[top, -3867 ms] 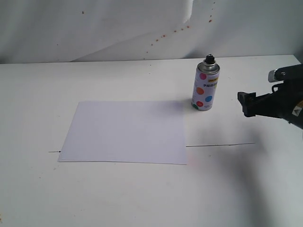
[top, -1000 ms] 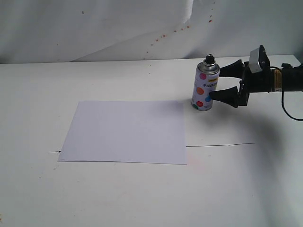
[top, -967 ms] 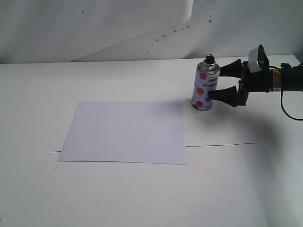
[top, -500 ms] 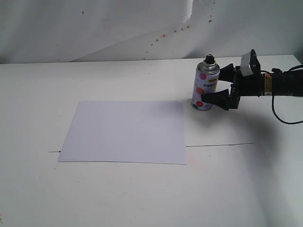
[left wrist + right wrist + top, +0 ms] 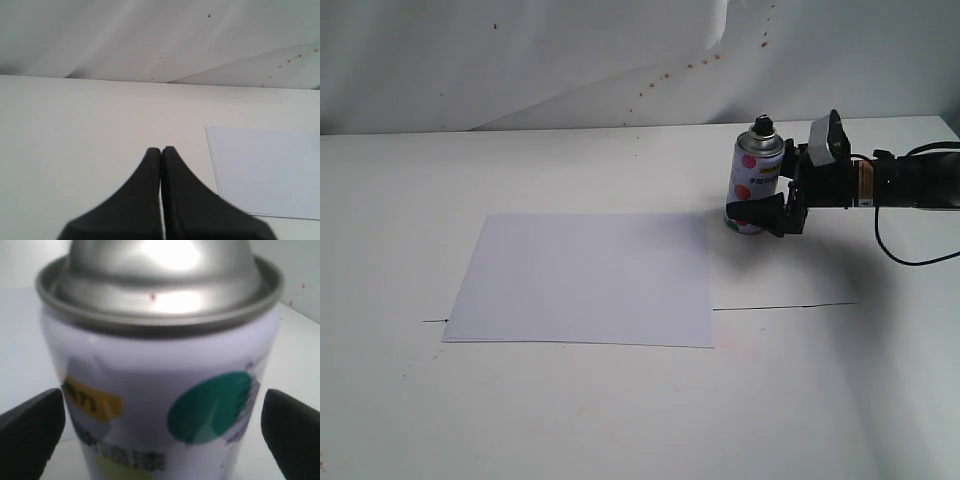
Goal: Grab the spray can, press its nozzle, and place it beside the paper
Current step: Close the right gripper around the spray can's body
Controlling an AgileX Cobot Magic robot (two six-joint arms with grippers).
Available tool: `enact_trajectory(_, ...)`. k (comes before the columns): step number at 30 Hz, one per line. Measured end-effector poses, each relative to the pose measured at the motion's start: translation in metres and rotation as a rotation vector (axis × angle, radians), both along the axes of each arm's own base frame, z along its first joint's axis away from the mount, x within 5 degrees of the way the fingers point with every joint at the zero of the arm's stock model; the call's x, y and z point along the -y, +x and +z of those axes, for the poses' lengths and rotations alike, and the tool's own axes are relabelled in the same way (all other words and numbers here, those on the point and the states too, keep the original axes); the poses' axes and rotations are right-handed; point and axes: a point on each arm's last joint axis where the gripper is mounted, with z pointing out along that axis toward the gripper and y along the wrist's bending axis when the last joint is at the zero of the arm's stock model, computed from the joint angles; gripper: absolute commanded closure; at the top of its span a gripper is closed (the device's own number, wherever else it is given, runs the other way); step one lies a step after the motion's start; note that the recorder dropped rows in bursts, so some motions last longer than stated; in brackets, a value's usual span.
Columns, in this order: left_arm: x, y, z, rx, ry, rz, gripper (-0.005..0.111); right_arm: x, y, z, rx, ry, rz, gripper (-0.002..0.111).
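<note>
The spray can (image 5: 750, 180) stands upright on the table just right of the paper (image 5: 585, 277), its black nozzle (image 5: 762, 124) on top. My right gripper (image 5: 760, 195) is open, reaching in from the right with one finger on each side of the can. Up close, the can (image 5: 160, 380) fills the right wrist view, silver shoulder above, a green dot and an orange patch on the white body; the black fingertips (image 5: 32, 425) stand apart at both edges, with a gap to the can on each side. My left gripper (image 5: 161, 150) is shut, hovering over bare table beside the paper (image 5: 270, 170).
A wrinkled white backdrop (image 5: 570, 60) with small reddish specks rises behind the white table (image 5: 620, 400). A thin dark line (image 5: 785, 305) runs across the table right of the paper. The right arm's cable (image 5: 910, 255) hangs at the far right.
The right gripper has moved left from the table's right side to the can; its open fingers now straddle the can's body. The can and the paper have not moved.
</note>
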Motion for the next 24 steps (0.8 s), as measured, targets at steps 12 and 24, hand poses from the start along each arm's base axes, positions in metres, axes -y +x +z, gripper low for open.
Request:
enact_trajectory(12,0.0000,0.0000,0.0000,0.000,0.000,0.000,0.107,0.0006,0.0027,0.0029,-0.056,0.068,-0.051,0.010)
enact_trajectory(24,0.0000,0.0000,0.0000,0.000,0.000,0.000,0.107,0.0006,0.0028,0.0030,-0.076,0.080,-0.059,0.010)
